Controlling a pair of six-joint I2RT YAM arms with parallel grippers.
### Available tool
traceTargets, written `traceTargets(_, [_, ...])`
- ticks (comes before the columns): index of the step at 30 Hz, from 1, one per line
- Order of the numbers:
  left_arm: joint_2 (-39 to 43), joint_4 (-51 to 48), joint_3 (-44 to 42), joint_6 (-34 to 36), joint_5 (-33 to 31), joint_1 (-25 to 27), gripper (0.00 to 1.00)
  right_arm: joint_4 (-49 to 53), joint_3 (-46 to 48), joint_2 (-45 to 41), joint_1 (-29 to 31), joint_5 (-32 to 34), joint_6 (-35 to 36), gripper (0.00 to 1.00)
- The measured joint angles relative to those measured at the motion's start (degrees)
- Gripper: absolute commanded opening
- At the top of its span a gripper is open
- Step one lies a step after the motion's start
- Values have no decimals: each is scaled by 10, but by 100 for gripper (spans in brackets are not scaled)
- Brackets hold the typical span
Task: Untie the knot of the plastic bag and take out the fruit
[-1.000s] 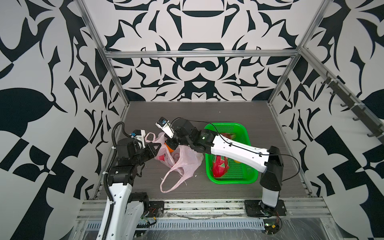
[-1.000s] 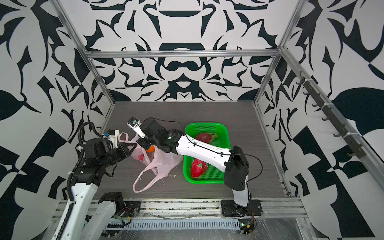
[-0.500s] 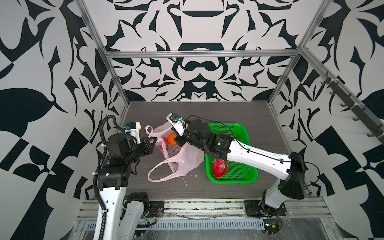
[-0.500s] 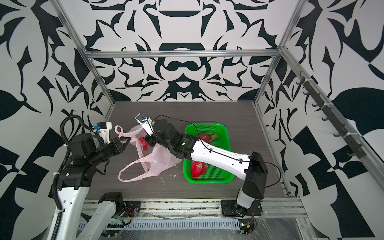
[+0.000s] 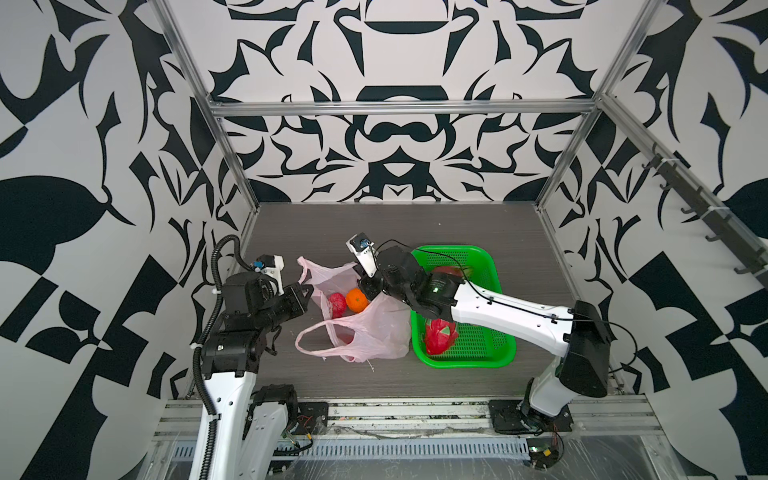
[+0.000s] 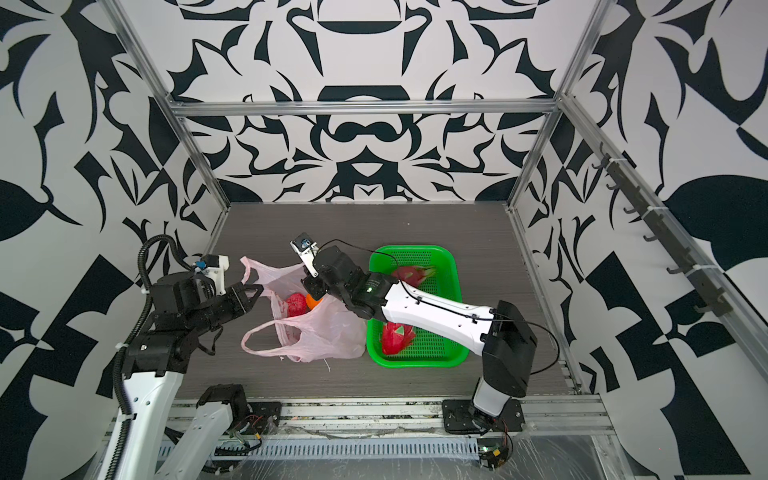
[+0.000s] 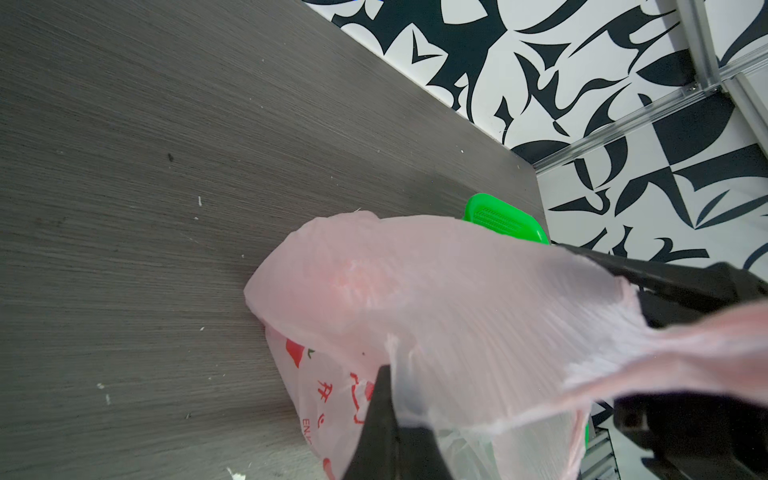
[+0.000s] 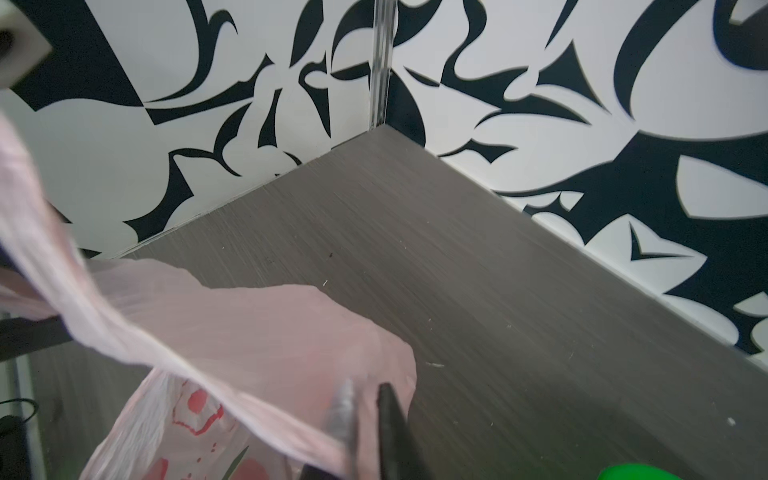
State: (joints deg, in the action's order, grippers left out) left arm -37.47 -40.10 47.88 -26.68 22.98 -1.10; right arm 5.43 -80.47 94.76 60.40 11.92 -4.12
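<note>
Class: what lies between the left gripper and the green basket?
The plastic bag, open on a red fruit and an orange, plus the right gripper, in both top views.

Lying on grey wood-grain bench (image 5: 374, 232), dotted with small white specks (image 7: 199, 201): at 8 o'clock of its middle, slumped pink plastic bag (image 5: 374, 336), and just beside that at 3 o'clock, green perforated basket (image 5: 465, 365).
</note>
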Motion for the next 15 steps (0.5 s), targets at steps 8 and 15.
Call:
traceTargets(8, [22,2,-47,-25,9,0,0,147,-5,-52,8,4,-43,55])
traceTargets(15, [48,16,-67,-53,9,0,0,270,-95,-89,73,45,-70,27])
